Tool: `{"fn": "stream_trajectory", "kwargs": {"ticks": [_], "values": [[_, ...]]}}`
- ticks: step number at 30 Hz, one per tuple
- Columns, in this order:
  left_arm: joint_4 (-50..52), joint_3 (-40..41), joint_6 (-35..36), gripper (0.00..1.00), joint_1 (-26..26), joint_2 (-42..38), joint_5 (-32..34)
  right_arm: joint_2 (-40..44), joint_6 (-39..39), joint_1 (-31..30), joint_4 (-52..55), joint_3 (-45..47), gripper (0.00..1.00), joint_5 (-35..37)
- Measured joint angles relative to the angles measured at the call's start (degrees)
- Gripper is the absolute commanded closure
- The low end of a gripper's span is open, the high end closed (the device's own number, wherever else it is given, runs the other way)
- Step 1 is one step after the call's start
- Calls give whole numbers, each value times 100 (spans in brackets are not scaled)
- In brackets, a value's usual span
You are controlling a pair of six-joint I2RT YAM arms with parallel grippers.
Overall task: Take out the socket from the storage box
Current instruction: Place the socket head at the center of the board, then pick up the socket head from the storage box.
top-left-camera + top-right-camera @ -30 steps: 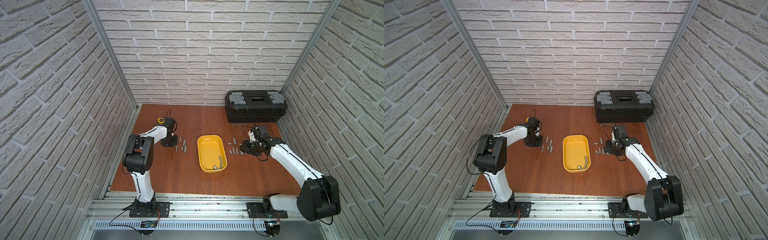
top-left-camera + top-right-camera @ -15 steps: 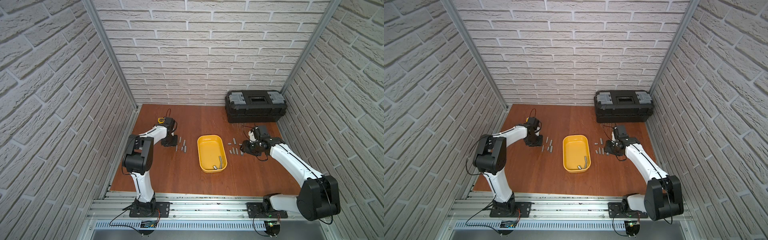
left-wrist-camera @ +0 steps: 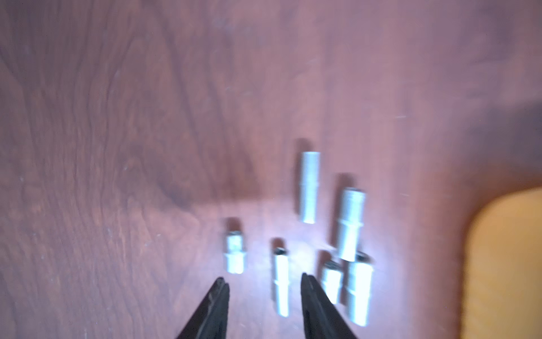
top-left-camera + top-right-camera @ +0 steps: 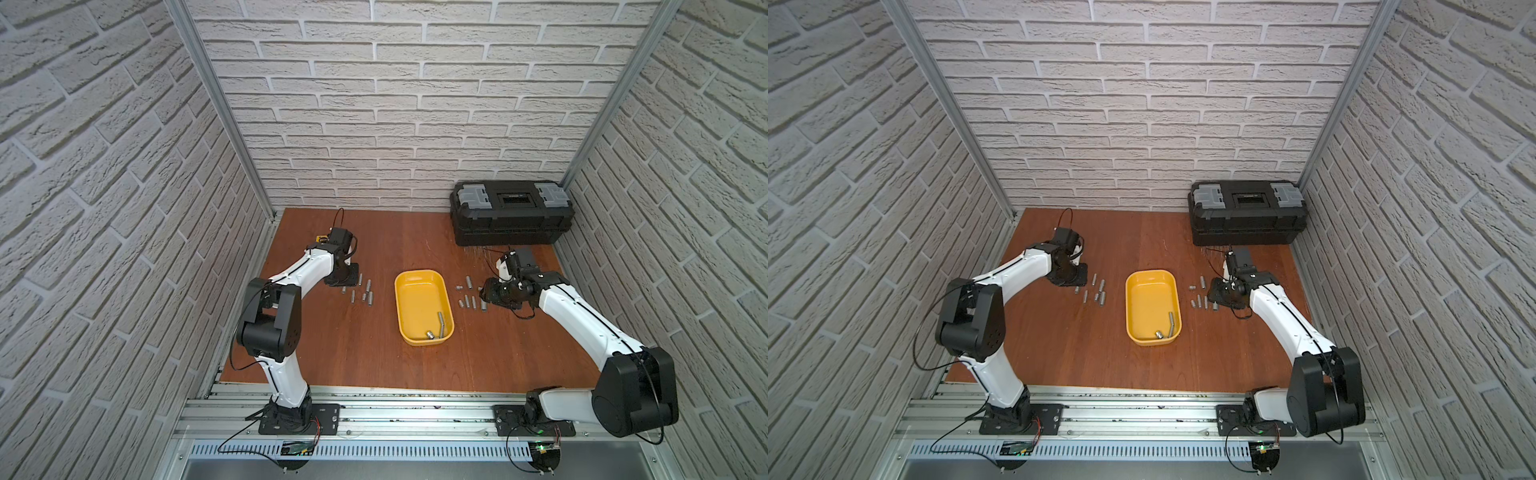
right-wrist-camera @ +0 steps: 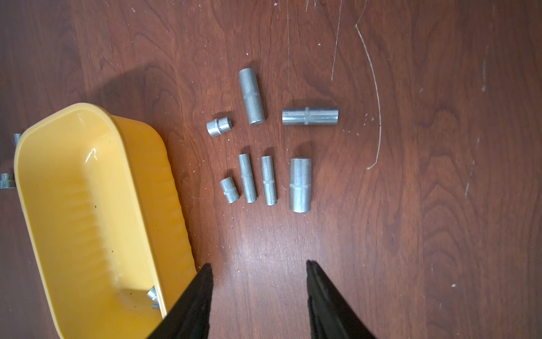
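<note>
The yellow storage box (image 4: pixel 417 295) (image 4: pixel 1150 295) sits mid-table. A short socket (image 4: pixel 430 334) (image 4: pixel 1159 333) lies at its near end beside a bent metal rod (image 4: pixel 441 324). My left gripper (image 4: pixel 347 284) (image 3: pixel 264 281) is low over the table left of the box and open. A loose socket (image 3: pixel 281 281) lies on the wood between its fingers, ungripped. My right gripper (image 4: pixel 487 293) (image 5: pixel 258 267) hovers right of the box, open and empty. In the right wrist view the box (image 5: pixel 73 205) shows with a socket (image 5: pixel 152 293) peeking past a finger.
Several loose sockets lie in a group left of the box (image 4: pixel 365 293) (image 3: pixel 349 223) and in another group right of it (image 4: pixel 469 299) (image 5: pixel 264 179). A closed black toolbox (image 4: pixel 511 216) stands at the back right. Brick walls close in three sides.
The left gripper's jaws have spread apart over the left group of sockets. The left arm has risen a little, and the right gripper is as it was.
</note>
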State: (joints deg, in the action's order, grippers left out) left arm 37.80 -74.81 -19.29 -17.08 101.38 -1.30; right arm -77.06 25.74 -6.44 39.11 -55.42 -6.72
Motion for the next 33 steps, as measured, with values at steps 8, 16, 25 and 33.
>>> {"fn": "stream_trajectory", "kwargs": {"ticks": [8,16,25,33], "values": [[118,-892,-120,51,-1740,-291,22,-50,2,2,2,0,47,2],[44,-1040,-487,51,-2669,540,-323,-52,0,0,2,2,48,20],[-24,-1574,-793,51,-3259,1386,-592,-52,2,2,-33,46,47,24],[-142,-1615,-1062,53,-3414,1709,-629,-52,0,2,-31,79,47,28]]}}
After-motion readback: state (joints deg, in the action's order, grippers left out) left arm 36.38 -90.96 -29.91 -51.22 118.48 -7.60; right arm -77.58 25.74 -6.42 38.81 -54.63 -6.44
